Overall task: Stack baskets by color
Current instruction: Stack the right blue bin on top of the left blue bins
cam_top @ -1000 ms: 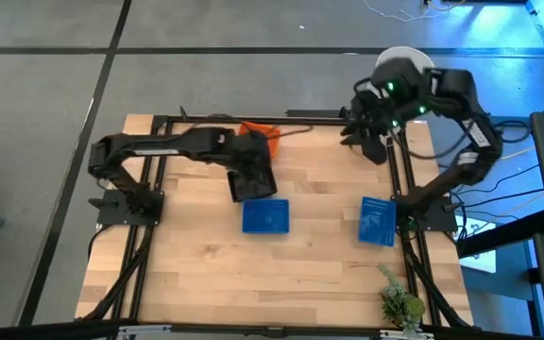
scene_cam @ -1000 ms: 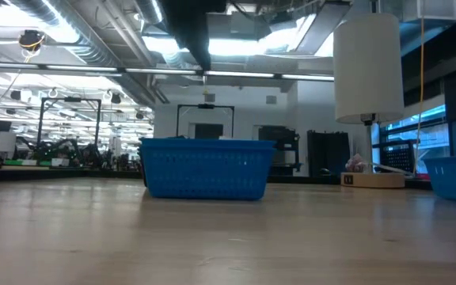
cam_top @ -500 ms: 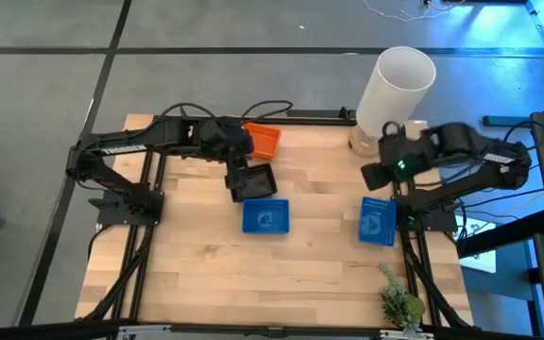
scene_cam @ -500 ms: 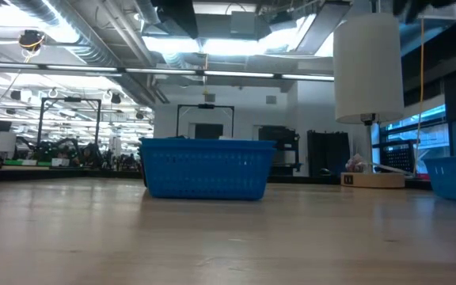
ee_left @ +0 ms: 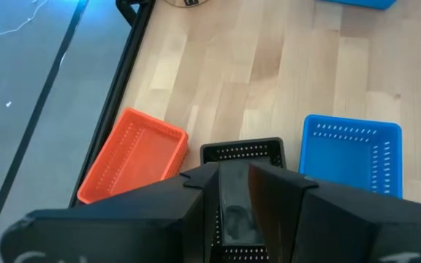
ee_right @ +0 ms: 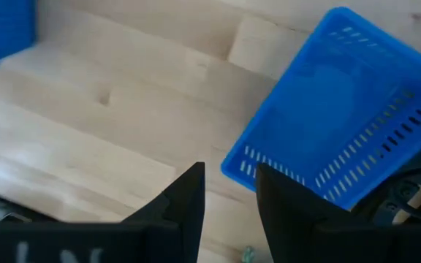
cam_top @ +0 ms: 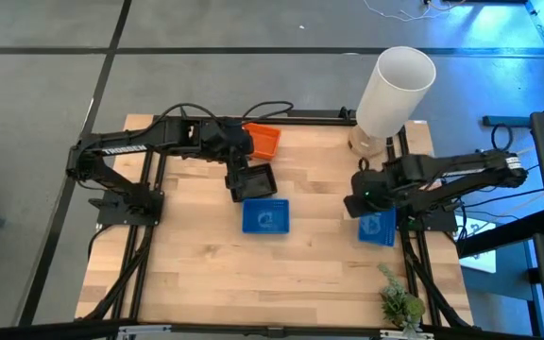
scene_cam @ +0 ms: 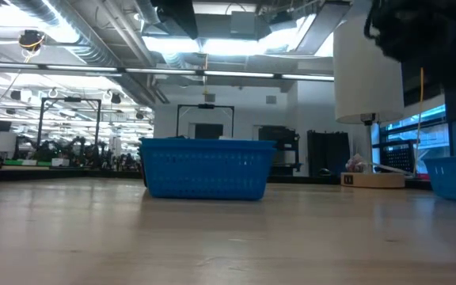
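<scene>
Four baskets show on the wooden bench [cam_top: 196,255]: one orange, one black and two blue. The orange basket [cam_top: 263,140] lies at the far edge of the bench, close to the frame rail. The black basket [cam_top: 252,180] sits just in front of it, toward the bench's middle, and the left tool [cam_top: 245,176] hangs well above it; in the left wrist view the two dark fingers [ee_left: 265,191] hang over the black basket with no wall between them, so the tool holds nothing, with its jaws set a narrow way apart. The first blue basket [cam_top: 265,216] lies directly beside the black one, on the near side, flat on the wood. The second blue basket [cam_top: 378,227] lies well apart from it at the right edge of the bench, turned slightly askew. The right tool [cam_top: 355,203] hangs just beside this basket's inner edge; in the right wrist view its fingers [ee_right: 188,191] stand parted with nothing between them, the basket's corner just ahead. One tall white cylinder [cam_top: 395,87] stands at the far right corner of the bench.
</scene>
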Action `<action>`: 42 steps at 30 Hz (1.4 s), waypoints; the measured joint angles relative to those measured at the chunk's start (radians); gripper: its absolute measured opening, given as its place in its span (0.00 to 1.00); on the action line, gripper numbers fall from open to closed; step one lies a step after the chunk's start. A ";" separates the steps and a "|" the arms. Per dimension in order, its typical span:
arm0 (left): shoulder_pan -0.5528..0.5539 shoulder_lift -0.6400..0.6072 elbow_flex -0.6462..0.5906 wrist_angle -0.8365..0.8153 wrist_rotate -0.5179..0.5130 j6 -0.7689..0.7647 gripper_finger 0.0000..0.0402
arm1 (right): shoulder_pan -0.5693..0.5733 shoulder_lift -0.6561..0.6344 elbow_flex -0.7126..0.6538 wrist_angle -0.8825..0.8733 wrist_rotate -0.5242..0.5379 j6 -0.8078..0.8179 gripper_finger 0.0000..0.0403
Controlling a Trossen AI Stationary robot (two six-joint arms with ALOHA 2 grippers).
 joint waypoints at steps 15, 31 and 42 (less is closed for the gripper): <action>0.000 0.000 0.000 0.003 0.000 -0.026 0.17 | -0.020 0.000 -0.239 0.193 0.003 0.134 0.30; 0.000 0.001 0.000 0.007 0.017 -0.026 0.17 | -0.035 0.000 -0.398 0.383 0.055 0.152 0.30; 0.000 0.001 0.000 0.007 0.016 -0.018 0.17 | -0.034 0.000 -0.519 0.586 0.095 0.085 0.10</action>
